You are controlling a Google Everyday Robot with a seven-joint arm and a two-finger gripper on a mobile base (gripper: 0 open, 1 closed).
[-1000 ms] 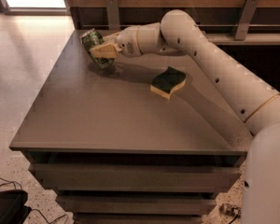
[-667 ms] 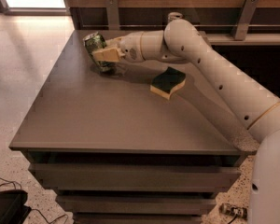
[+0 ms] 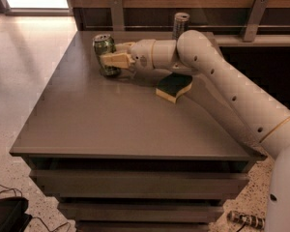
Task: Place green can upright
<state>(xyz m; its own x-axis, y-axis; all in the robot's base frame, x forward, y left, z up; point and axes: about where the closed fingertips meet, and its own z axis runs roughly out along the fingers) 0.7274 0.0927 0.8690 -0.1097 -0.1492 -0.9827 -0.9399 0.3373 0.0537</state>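
Observation:
The green can [image 3: 104,50] stands nearly upright near the far left part of the grey table [image 3: 111,124], its silver top facing up. My gripper [image 3: 111,58] reaches in from the right and its pale fingers [image 3: 117,60] are closed around the can's body. The white arm [image 3: 222,81] runs from the lower right across the table to the can.
A green and yellow sponge [image 3: 174,87] lies just under the arm, right of the can. A taller silver-blue can [image 3: 181,25] stands at the table's far edge. A wooden wall with metal brackets [image 3: 117,12] runs behind the table.
The can has been tipped from leaning to nearly upright, still held in my gripper. The arm has shifted slightly with it.

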